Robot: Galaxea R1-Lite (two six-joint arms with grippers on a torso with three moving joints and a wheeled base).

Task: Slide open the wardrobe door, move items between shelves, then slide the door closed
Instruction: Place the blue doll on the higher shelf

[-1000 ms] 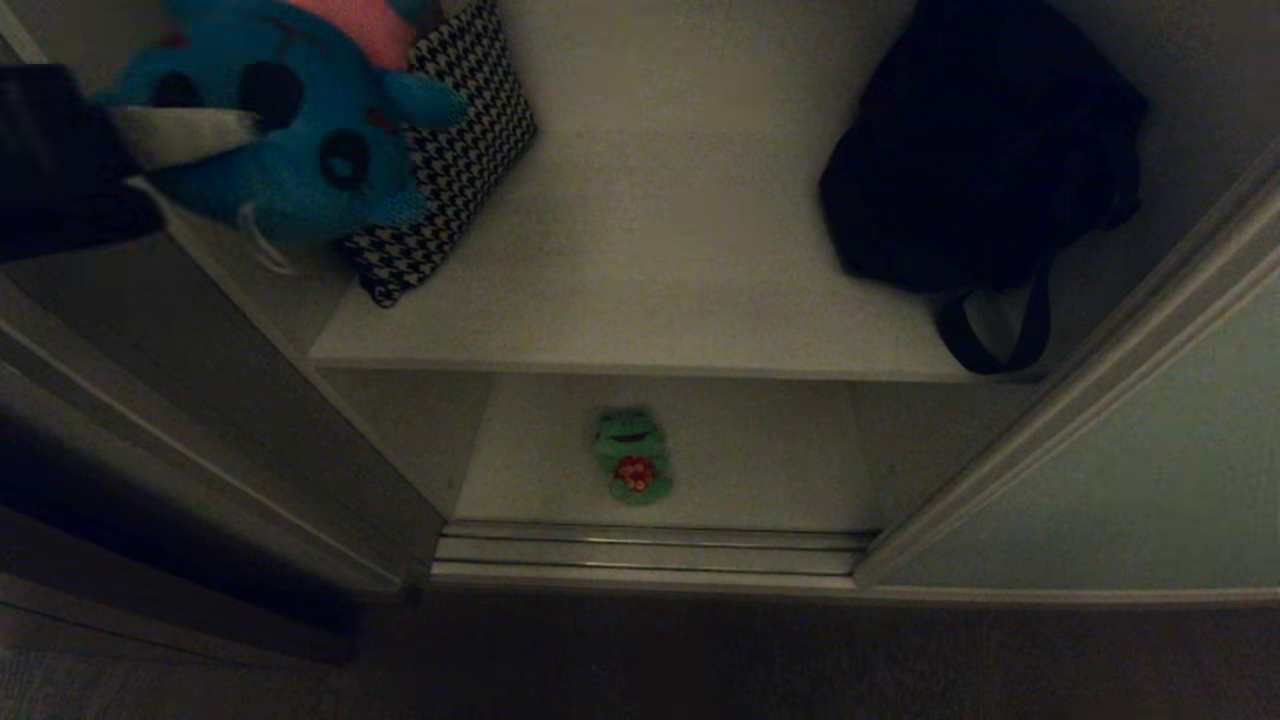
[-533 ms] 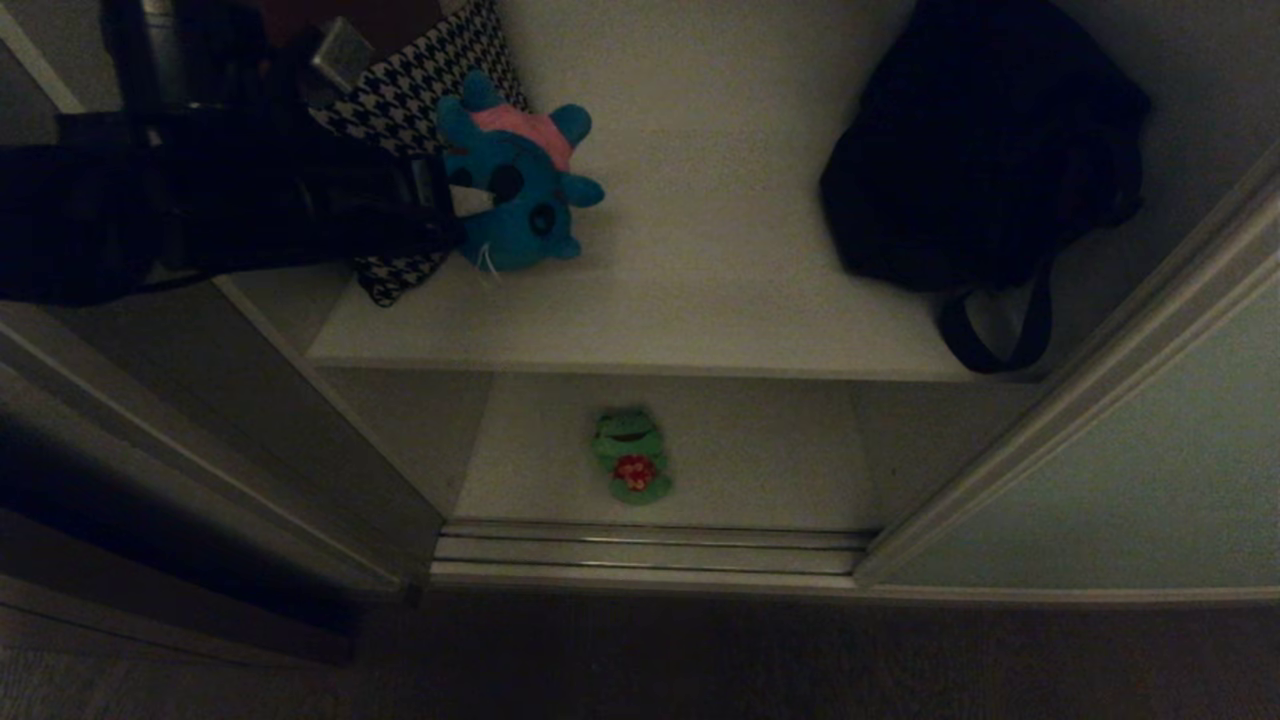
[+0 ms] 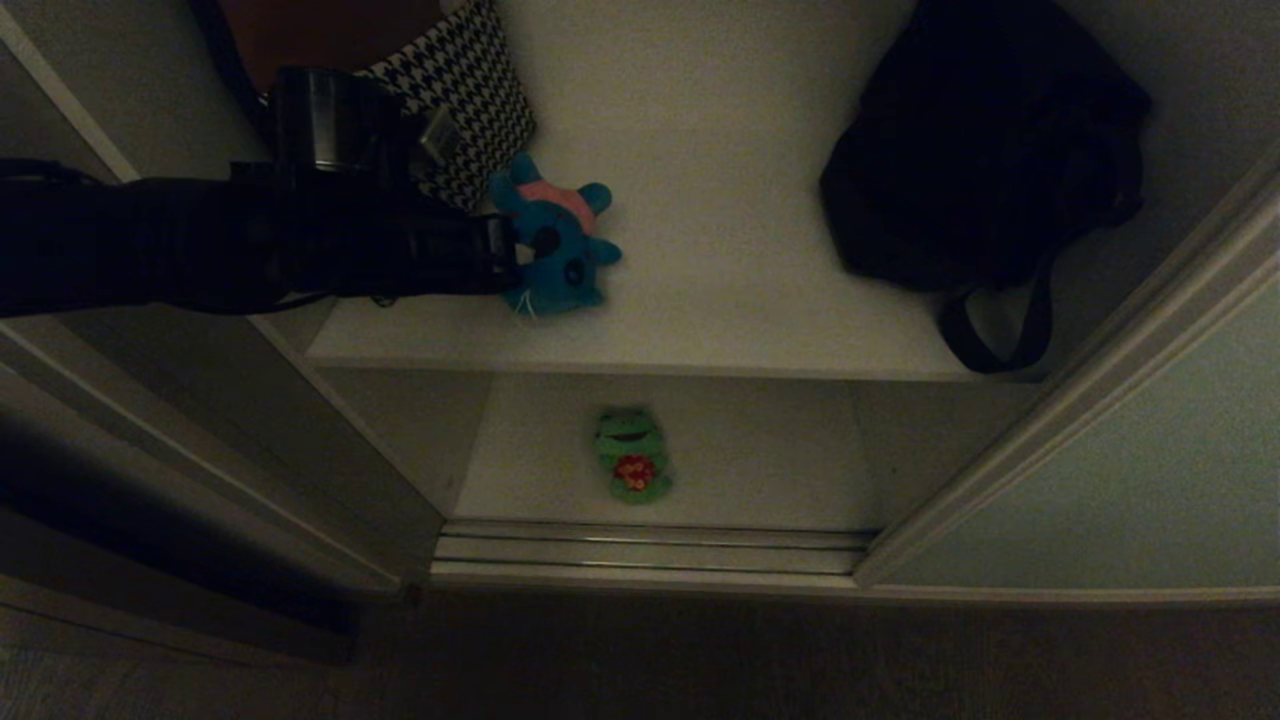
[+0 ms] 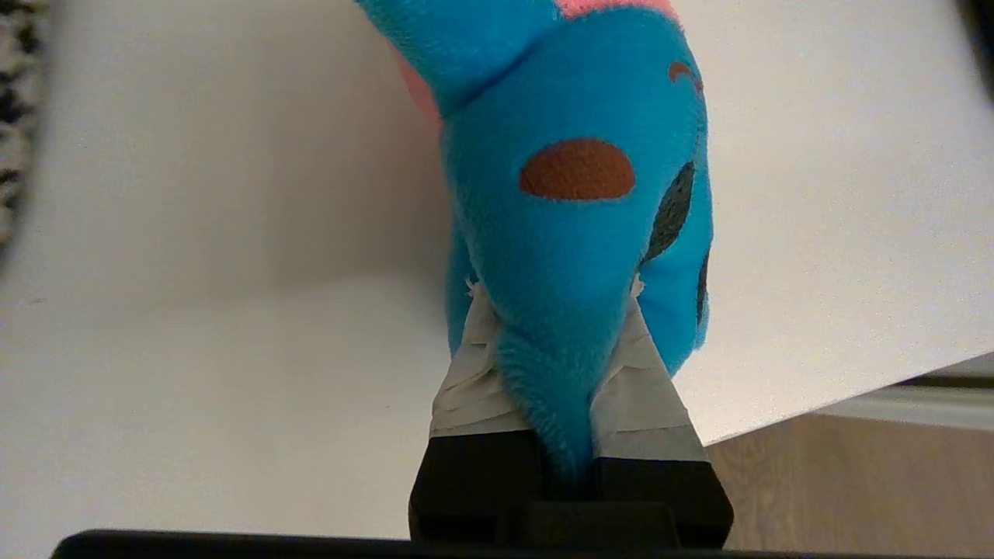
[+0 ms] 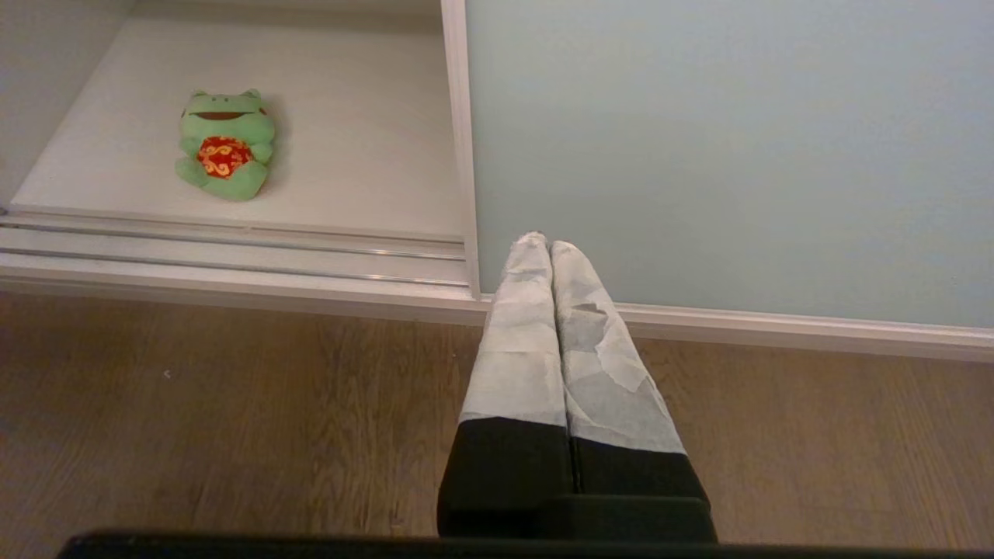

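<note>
Head view shows my left hand (image 3: 505, 262) reaching in from the left over the upper shelf (image 3: 720, 300), clenched on the teal-blue plush toy (image 3: 560, 240) — the toy sticks out from my fingertips toward the shelf's middle, just beside the houndstooth cushion (image 3: 470, 90). In the left wrist view my taped fingers (image 4: 474, 373) pinch a narrow lower part of the toy, its long axis running straight out from the hand, the white board close under it; whether it already touches, I cannot tell. The green plush toy (image 3: 632, 455) lies on the lower shelf (image 3: 760, 470), below and nearer the door track. My right hand (image 5: 550, 244) hangs parked outside with fingers pressed together on nothing, before the sliding wardrobe door (image 5: 722, 155) — so the left is the nearer for the set-down, I judge.
</note>
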